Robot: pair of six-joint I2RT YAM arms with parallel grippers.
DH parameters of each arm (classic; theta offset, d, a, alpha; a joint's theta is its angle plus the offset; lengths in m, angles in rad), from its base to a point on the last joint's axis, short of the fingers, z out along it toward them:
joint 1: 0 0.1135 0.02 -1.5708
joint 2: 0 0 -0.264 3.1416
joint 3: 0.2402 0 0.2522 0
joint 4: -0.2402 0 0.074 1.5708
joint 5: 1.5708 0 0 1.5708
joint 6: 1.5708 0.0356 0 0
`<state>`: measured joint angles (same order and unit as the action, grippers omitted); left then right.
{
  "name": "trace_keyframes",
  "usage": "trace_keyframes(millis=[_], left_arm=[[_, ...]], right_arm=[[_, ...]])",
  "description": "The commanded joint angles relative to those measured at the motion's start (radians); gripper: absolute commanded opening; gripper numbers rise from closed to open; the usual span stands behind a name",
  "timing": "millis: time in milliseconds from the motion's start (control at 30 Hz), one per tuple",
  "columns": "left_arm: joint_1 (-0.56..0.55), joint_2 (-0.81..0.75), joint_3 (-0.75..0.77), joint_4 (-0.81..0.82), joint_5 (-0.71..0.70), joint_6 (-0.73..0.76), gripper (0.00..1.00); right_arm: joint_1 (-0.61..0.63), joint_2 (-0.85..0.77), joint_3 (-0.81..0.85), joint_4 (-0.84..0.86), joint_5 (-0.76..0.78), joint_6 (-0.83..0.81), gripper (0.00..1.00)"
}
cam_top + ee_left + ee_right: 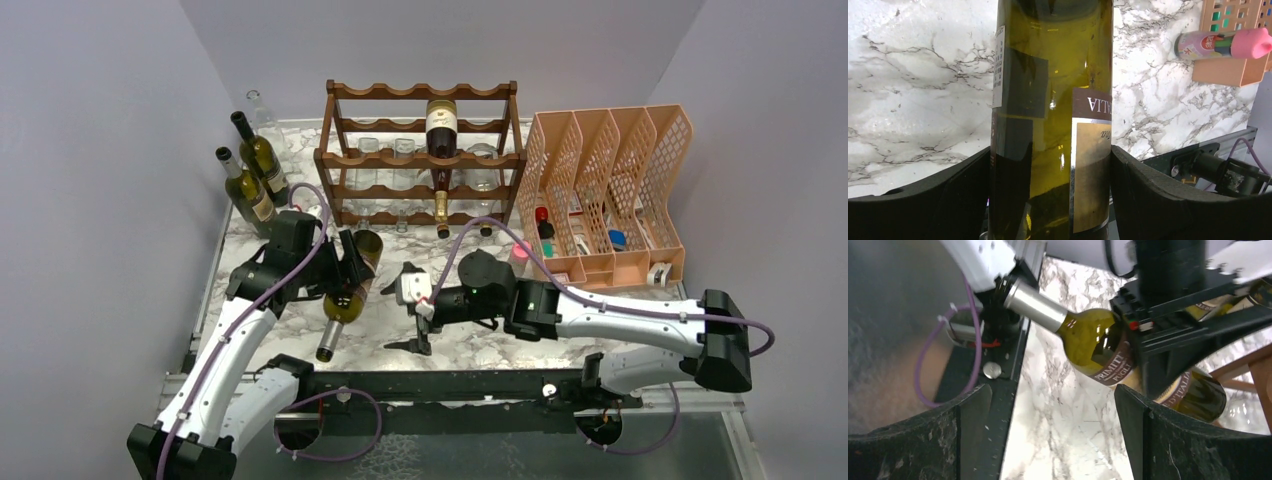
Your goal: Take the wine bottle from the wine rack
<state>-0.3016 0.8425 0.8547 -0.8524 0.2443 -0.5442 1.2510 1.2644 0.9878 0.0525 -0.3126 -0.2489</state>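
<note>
Bench [470, 345]: white marble pattern with grey veins, a black rail along the near edge. Plain pale walls close it in at 9, 12 and 3 o'clock.

Top view, things on the bench:
- Wine rack [420, 160] at 12 o'clock, against the back wall. 1 cream-labelled bottle [441, 128] lies in it, neck toward 6 o'clock, with clear glass bottles in the slots beside it.
- 2 green bottles [252, 170] stand at 10 o'clock, just left of the rack, a clear one behind them.
- Orange mesh file organizer [610, 190] at 2 o'clock, just beside the rack, with small items in its bays.
- A pink-capped tube [1223, 44] stands upright at the organizer's near corner.

Wine bottle [345, 290]: off the rack, in front of its lower left corner, tilted with base toward 12 o'clock and neck toward 6 o'clock over the near rail. Olive-green glass, brown and cream label (partly legible in the wrist views).

Left arm [235, 340] reaches up from 7 o'clock. The left jaws are clamped on the wine bottle's body, 1 pad on each side.

Right arm [620, 320] runs from 4 o'clock across to mid-bench. The right jaws are apart and empty, facing 9 o'clock toward the bottle, near it but not touching.
</note>
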Motion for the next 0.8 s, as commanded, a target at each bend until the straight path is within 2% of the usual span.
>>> trace_keyframes(millis=[0, 100, 333, 533, 667, 767], left_arm=[[-0.002, 0.004, -0.031, 0.117, 0.032, -0.070, 0.19], [-0.002, 0.016, -0.063, 0.143, 0.035, -0.087, 0.19], [-0.001, 0.032, -0.106, 0.166, 0.041, -0.118, 0.17], [-0.002, 0.047, -0.120, 0.165, 0.056, -0.140, 0.14], [-0.002, 0.049, -0.123, 0.165, 0.059, -0.149, 0.14], [-0.002, 0.047, -0.127, 0.165, 0.058, -0.156, 0.14]], right_arm=[[0.018, 0.055, -0.117, 0.289, -0.121, -0.301, 0.94], [0.064, 0.136, -0.078, 0.279, -0.101, -0.388, 0.86], [0.144, 0.275, -0.061, 0.406, -0.038, -0.528, 0.85], [0.212, 0.386, -0.001, 0.453, 0.068, -0.675, 0.77], [0.219, 0.418, -0.014, 0.555, 0.124, -0.704, 0.64], [0.219, 0.426, -0.012, 0.604, 0.184, -0.676, 0.61]])
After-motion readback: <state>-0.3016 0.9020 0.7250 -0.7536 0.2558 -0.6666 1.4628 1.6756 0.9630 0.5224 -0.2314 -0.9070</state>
